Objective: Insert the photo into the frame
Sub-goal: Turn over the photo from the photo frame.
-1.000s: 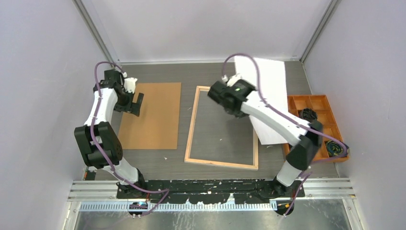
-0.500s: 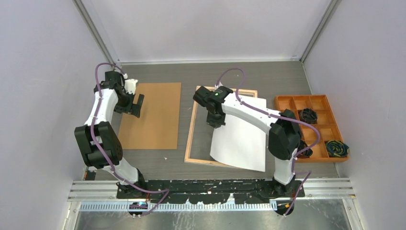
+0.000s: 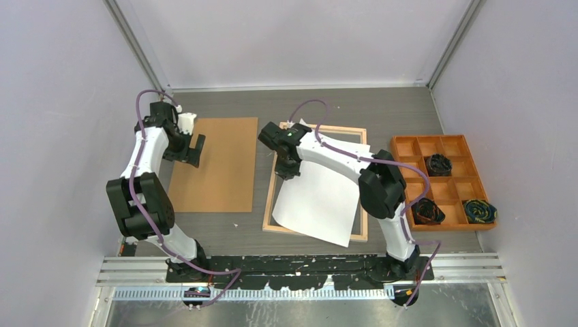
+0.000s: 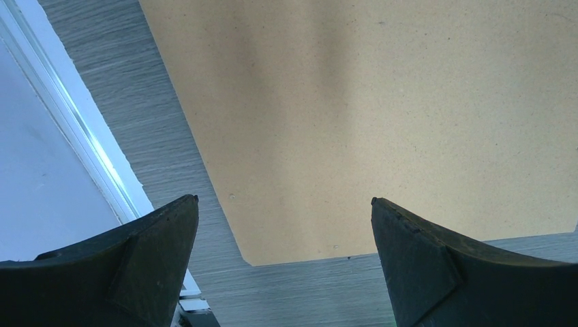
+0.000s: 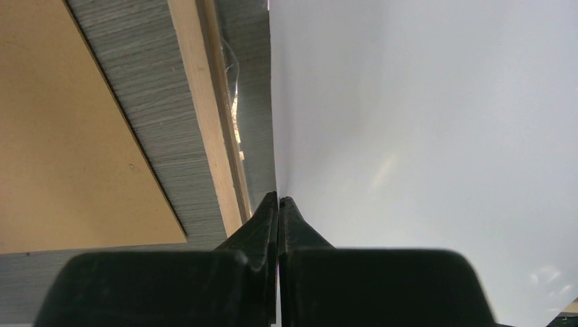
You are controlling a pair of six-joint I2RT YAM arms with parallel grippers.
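The photo point(image 3: 320, 197) shows its plain white reverse and lies tilted over the frame point(image 3: 275, 178), which rests wood back up in the middle of the table. The photo's near right corner overhangs the frame's near rail. My right gripper point(image 3: 288, 170) is shut on the photo's left edge, just inside the frame's left rail. In the right wrist view the jaws point(image 5: 279, 199) pinch the white sheet point(image 5: 422, 136) beside the wooden rail point(image 5: 204, 116). My left gripper point(image 3: 198, 148) is open and empty over the left edge of the brown backing board point(image 3: 217, 163).
An orange compartment tray point(image 3: 409, 146) with dark coiled items stands at the right. Grey walls close in the table on three sides. The arm bases and a black rail run along the near edge. The backing board point(image 4: 382, 116) fills the left wrist view.
My right gripper has carried the photo from the far right over the frame, moving left and lowering it. The left arm has not moved.
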